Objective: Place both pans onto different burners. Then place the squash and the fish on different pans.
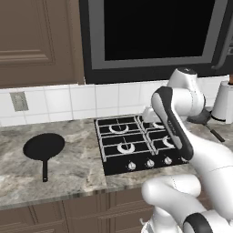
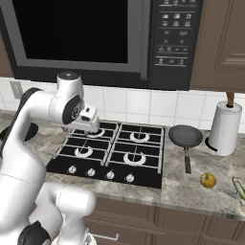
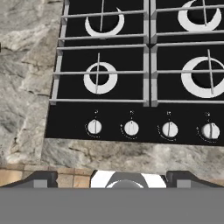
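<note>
Pincer [image 2: 90, 127] hangs above the hob [image 2: 115, 153], over its front-left part, fingers spread wide apart, nothing between them. Task barely begun, by my read: all four burners bare, no pan on any grate. Pan count: two. One pan [image 1: 43, 147] lies on the counter well left of the hob, handle pointing toward the counter front. Second pan [image 2: 185, 137] lies on the counter just right of the hob, handle also toward the front. Burners: four, two rear, two front; the hand view looks straight down on them with the front-left burner [image 3: 100, 78] near centre. Knobs: four in a row along the hob's front edge. Squash [image 2: 239, 187]: one, on the counter right of the hob, in front of the second pan. Fish: cannot pick it out. Left to do: both pans onto separate burners, then squash and fish into separate pans.
</note>
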